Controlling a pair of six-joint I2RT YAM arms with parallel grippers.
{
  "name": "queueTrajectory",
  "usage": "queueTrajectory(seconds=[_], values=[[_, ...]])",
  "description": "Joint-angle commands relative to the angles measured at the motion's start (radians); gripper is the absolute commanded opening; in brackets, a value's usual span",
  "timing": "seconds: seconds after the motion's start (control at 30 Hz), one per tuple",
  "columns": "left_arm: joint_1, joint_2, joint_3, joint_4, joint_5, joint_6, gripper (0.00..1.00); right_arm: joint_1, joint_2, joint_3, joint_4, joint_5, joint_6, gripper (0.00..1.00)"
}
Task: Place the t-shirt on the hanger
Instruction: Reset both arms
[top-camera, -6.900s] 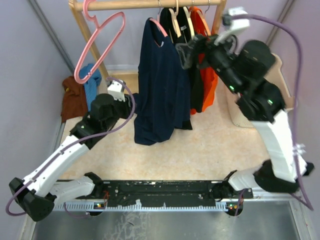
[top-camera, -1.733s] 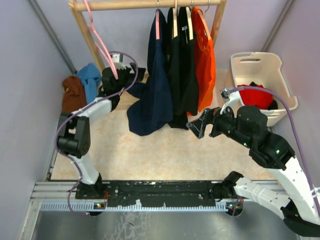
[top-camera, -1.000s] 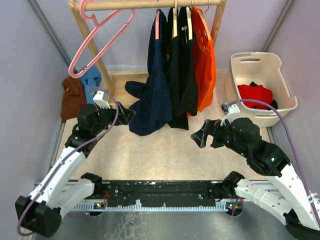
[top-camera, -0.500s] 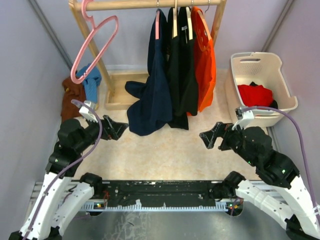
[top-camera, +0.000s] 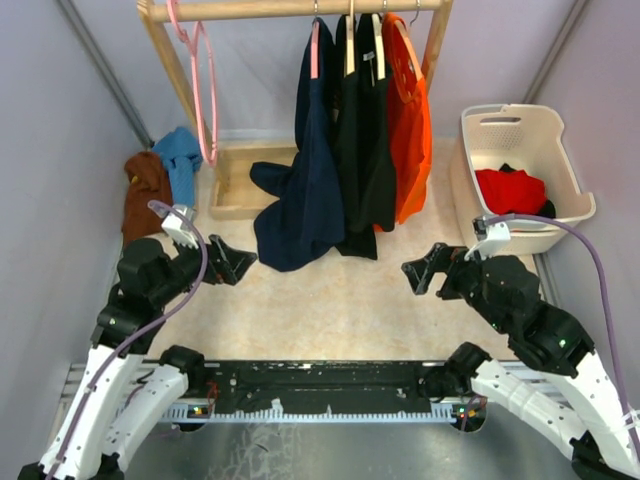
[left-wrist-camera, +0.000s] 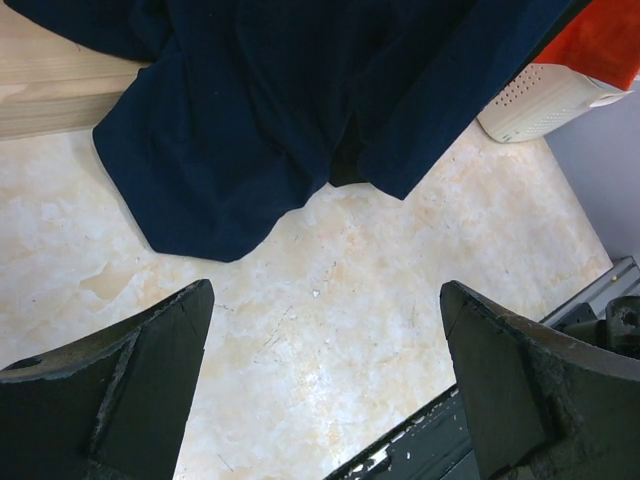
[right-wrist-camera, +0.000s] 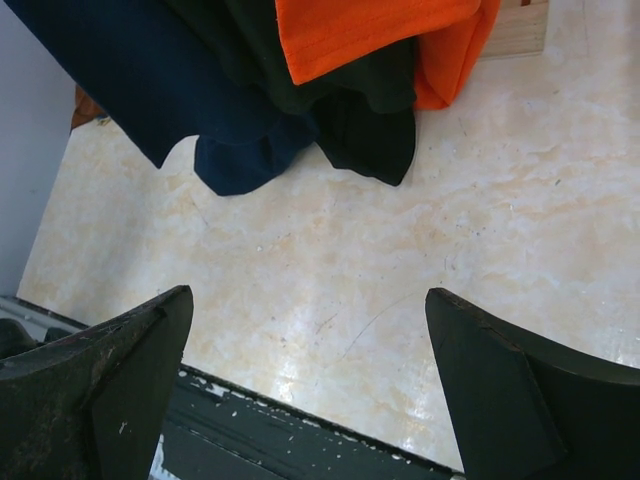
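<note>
The navy t-shirt (top-camera: 308, 170) hangs from the wooden rail on the pink hanger (top-camera: 314, 50), whose silver hook goes over the rail. Its lower hem droops to the floor on the left. My left gripper (top-camera: 230, 262) stands open, low and to the left of the t-shirt, apart from it. The left wrist view shows the t-shirt (left-wrist-camera: 240, 110) beyond my open left gripper (left-wrist-camera: 325, 300), with bare floor between the fingers. My right gripper (top-camera: 420, 272) is open too, below and right of the hanging clothes. My right wrist view has the t-shirt (right-wrist-camera: 150, 80) far past the open gripper (right-wrist-camera: 308, 300).
A black shirt (top-camera: 362, 130) and an orange shirt (top-camera: 410, 120) hang right of the t-shirt. An all-pink hanger (top-camera: 203, 90) dangles at the rail's left end. A white basket (top-camera: 560, 205) holds red cloth. Brown and blue clothes (top-camera: 160, 180) lie at the left wall.
Both arms have drawn back from the rack toward the near edge and now hold nearly still. The all-pink hanger has swung edge-on. The left gripper has opened fully; the right stays open.
</note>
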Motion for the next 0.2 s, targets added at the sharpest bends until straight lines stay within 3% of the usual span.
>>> queueTrajectory(seconds=[0.0, 0.17], values=[[-0.003, 0.009, 0.029, 0.020, -0.012, 0.015, 0.99, -0.010, 0.002, 0.000, 0.054, 0.022, -0.005, 0.99], [-0.002, 0.011, 0.033, 0.007, -0.021, 0.018, 0.99, -0.010, 0.021, -0.010, 0.066, 0.004, -0.012, 0.99]])
